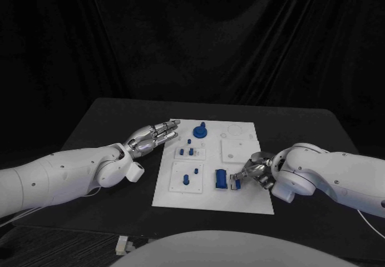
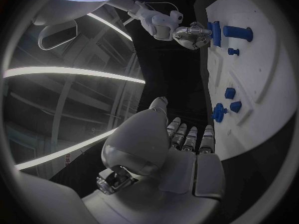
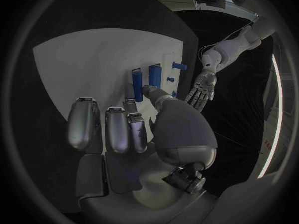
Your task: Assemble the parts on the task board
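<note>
On the desk: the white task board (image 1: 241, 203) is lying in the middle of the black desk (image 1: 104, 119), with both hands working at its edges.
Risk: the right hand (image 1: 255, 172) is reaching in at the near right of the board, next to a thin blue upright piece (image 1: 234, 182); I judge that a slip of the fingertips could be tipping or knocking that piece sideways, since it looks slender and is standing close to the tall blue block (image 1: 219, 179).
Second risk: the left hand (image 1: 152, 137) is hovering at the far left edge, so a careless sweep could be pushing the board or nudging the round blue part (image 1: 200, 132) standing near the far middle.
Right hand: its thumb and a finger are closed on the thin upright piece, most likely pinching it.
Left hand: its fingers are lying straight and side by side, holding nothing, just over the board's left edge.
Parts relative to hands: the tall block is standing just left of the right hand; small blue pegs (image 1: 187, 151) are sitting between the two hands, nearer the left one.
</note>
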Robot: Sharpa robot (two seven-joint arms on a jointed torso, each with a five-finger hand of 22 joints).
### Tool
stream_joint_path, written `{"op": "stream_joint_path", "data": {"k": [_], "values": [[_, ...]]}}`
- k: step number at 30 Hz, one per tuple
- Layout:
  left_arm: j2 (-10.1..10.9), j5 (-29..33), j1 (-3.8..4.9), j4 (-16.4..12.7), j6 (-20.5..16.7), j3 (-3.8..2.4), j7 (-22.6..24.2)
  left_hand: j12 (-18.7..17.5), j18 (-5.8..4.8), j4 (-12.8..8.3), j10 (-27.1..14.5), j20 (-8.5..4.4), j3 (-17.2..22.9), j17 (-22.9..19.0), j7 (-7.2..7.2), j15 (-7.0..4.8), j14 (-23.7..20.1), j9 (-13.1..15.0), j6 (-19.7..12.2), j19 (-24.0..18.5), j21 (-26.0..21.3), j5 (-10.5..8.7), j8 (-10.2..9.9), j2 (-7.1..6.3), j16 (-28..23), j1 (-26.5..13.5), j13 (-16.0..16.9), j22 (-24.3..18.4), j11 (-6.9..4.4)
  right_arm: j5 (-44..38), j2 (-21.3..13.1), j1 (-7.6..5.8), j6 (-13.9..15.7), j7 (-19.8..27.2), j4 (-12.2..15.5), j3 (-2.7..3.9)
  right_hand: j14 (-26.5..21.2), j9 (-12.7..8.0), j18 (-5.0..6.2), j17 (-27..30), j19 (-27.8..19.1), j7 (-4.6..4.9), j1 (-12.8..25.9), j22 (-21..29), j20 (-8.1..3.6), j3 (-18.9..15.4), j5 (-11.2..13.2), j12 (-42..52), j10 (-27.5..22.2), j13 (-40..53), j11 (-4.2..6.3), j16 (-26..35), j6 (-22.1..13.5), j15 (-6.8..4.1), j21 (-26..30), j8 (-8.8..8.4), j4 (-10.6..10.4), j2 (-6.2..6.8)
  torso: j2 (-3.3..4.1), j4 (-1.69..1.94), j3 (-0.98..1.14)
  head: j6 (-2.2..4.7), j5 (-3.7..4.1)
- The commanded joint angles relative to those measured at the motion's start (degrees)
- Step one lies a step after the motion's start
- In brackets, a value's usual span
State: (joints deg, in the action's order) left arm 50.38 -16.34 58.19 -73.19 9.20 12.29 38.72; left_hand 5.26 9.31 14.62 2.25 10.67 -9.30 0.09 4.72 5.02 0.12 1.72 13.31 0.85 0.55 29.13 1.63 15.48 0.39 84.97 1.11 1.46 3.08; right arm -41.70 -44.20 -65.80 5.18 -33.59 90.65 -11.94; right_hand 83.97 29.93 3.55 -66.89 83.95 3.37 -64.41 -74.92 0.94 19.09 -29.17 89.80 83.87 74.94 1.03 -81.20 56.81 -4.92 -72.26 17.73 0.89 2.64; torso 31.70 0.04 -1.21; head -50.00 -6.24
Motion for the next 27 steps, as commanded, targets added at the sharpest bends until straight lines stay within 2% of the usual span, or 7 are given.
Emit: {"op": "stream_joint_path", "data": {"k": [1, 11, 17, 22, 27], "values": [[-0.02, 0.35, -0.06, -0.16, 0.70, -0.05, 0.62, 0.22, 0.57, -0.02, 0.00, 0.34, 0.41, -0.09, 0.42, 0.17, -0.11, 0.09, -0.03, 0.17, 0.20, 0.20, 0.32, 0.28, -0.38, 0.37, 0.08, 0.00, 0.54, -0.51, 0.23, 0.17, 0.37, -0.23, 0.08, 0.02, 2.31, -0.05, 0.46, 0.22, 1.05, -0.09, 0.69, -9.71, 0.19, 4.12, 0.55, 0.20, 6.13, 15.06, 0.15, 0.30, -0.46, -0.10, 0.39, -0.02, 3.63, -0.27, 0.02, 0.02, -0.01, 0.00, -0.04], [-0.06, 0.35, -0.06, -0.03, 0.77, -0.06, 0.63, 0.13, 0.57, -0.03, -0.04, 0.35, 0.43, -0.09, 0.42, 0.20, -0.11, 0.07, -0.12, 0.18, 0.20, 0.19, 0.30, 0.29, -0.38, 0.37, 0.06, 0.01, 0.52, -0.54, 0.67, 0.19, -0.42, -0.40, 0.07, 0.02, 2.28, -0.23, 0.47, 0.36, 1.01, -0.05, 1.84, -9.67, 0.25, 2.92, 1.49, 0.20, 6.13, 15.06, 0.09, 0.38, -0.78, -0.04, 0.51, -0.05, 2.78, -0.24, -0.02, 0.04, -0.01, 0.00, -0.07], [-0.09, 0.35, -0.06, 0.08, 0.78, -0.06, 0.63, 0.13, 0.57, -0.03, -0.04, 0.35, 0.43, -0.09, 0.42, 0.20, -0.11, 0.07, -0.12, 0.18, 0.20, 0.19, 0.30, 0.29, -0.38, 0.37, 0.06, 0.01, 0.52, -0.57, 0.75, 0.20, -0.58, -0.55, -0.09, 0.02, 2.30, -0.64, 0.48, 0.45, 1.02, -0.06, 2.95, -9.66, 0.28, 0.89, 5.73, 0.20, 6.13, 15.06, 0.09, 0.41, -0.98, -0.03, 0.57, -0.17, 1.43, -0.49, -0.01, 0.07, 0.00, 0.00, -0.06], [-0.12, 0.35, -0.07, 0.10, 0.82, -0.06, 0.62, 0.13, 0.57, -0.03, -0.04, 0.35, 0.43, -0.09, 0.42, 0.20, -0.11, 0.07, -0.12, 0.18, 0.20, 0.19, 0.30, 0.29, -0.38, 0.37, 0.06, 0.01, 0.52, -1.11, 0.79, 0.21, -0.76, -0.66, -0.13, 0.02, 2.32, -1.17, 0.48, 0.45, 1.04, 0.02, 4.18, -9.65, 0.34, -1.28, 10.90, 0.20, 6.13, 15.06, 0.01, 0.40, -1.01, 0.04, 0.63, -0.36, -0.18, -0.39, -0.02, 0.00, -0.01, 0.00, -0.11], [-0.17, 0.35, -0.07, 0.12, 0.89, -0.06, 0.59, 0.13, 0.57, -0.03, -0.04, 0.35, 0.43, -0.09, 0.42, 0.20, -0.11, 0.07, -0.12, 0.18, 0.20, 0.19, 0.30, 0.29, -0.38, 0.37, 0.06, 0.01, 0.52, -1.35, 0.78, 0.21, -0.88, -0.72, -0.13, 0.02, 2.32, -1.44, 0.48, 0.45, 1.06, 0.08, 4.96, -9.64, 0.37, -2.43, 12.58, 0.20, 6.13, 15.06, -0.05, 0.39, -0.92, 0.09, 0.65, -0.43, -1.17, -0.38, -0.02, 0.00, -0.02, 0.00, -0.05]]}}
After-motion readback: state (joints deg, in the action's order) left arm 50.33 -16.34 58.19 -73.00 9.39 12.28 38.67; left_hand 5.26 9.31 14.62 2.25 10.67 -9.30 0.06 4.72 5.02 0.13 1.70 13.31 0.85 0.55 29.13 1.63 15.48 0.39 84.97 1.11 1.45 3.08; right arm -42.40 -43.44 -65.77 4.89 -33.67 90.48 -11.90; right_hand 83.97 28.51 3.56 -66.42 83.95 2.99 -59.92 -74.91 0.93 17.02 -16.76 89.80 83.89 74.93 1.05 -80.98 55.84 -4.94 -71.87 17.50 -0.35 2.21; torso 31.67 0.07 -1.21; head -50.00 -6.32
